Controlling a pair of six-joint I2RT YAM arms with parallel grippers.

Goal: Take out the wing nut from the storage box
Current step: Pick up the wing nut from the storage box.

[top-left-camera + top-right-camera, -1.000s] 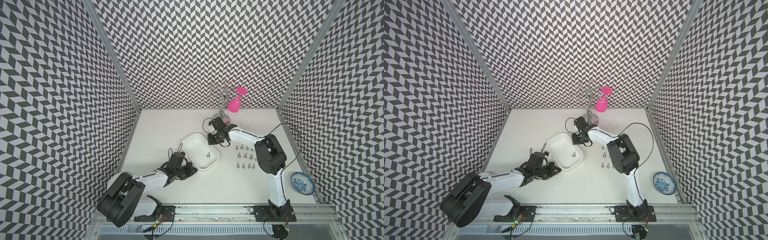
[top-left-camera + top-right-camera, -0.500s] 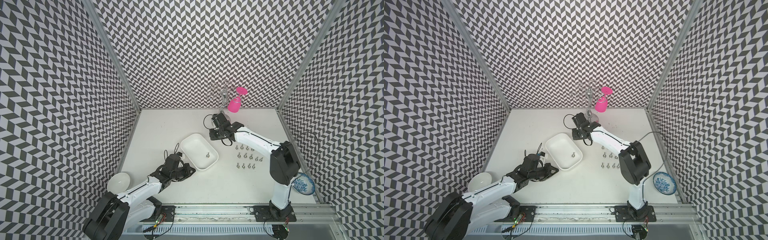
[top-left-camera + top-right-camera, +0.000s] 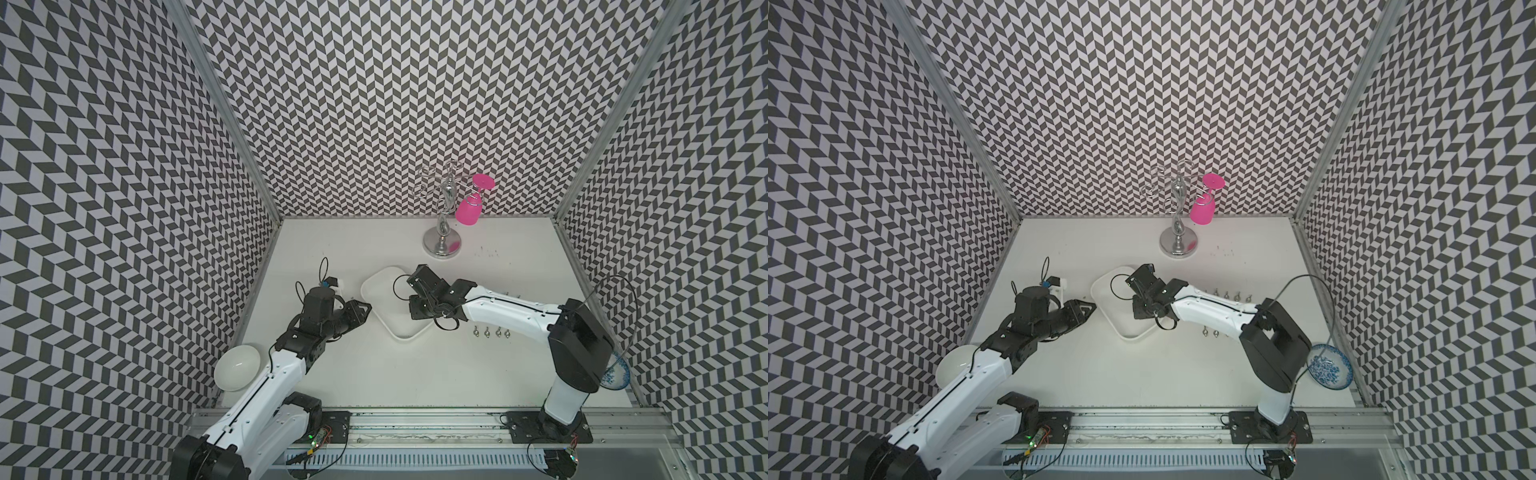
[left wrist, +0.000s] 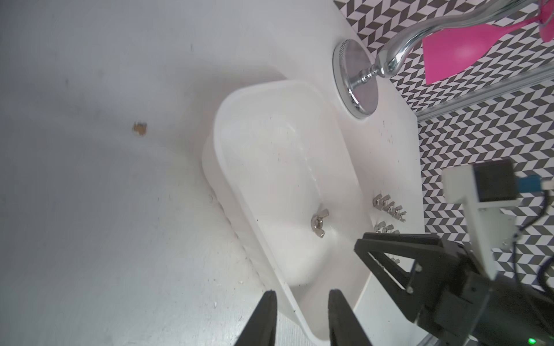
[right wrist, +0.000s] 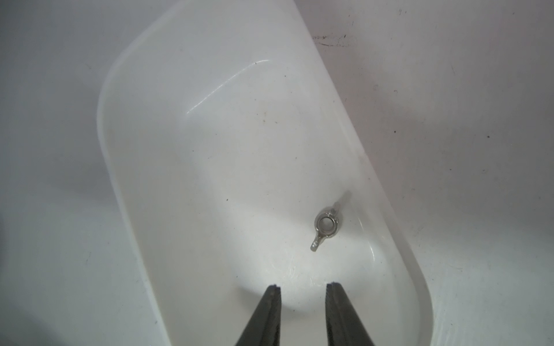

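The wing nut (image 5: 326, 224) lies flat on the storage box (image 5: 186, 134) floor, just ahead of the right claw (image 5: 303, 288), whose jaws hang apart and empty. In both top views the left claw (image 3: 368, 309) sits at the box's nine o'clock rim, jaws apart well above it.

Robot test cell, laboratory type: white worktop (image 3: 374, 374) walled left, right and far by black-and-white chevron panels (image 3: 374, 104) in aluminium framing (image 3: 222, 104), two white-and-black arms (image 3: 511, 311) bolted to near-edge slotted rail (image 3: 415, 424), circuit board (image 3: 318, 439) exposed.
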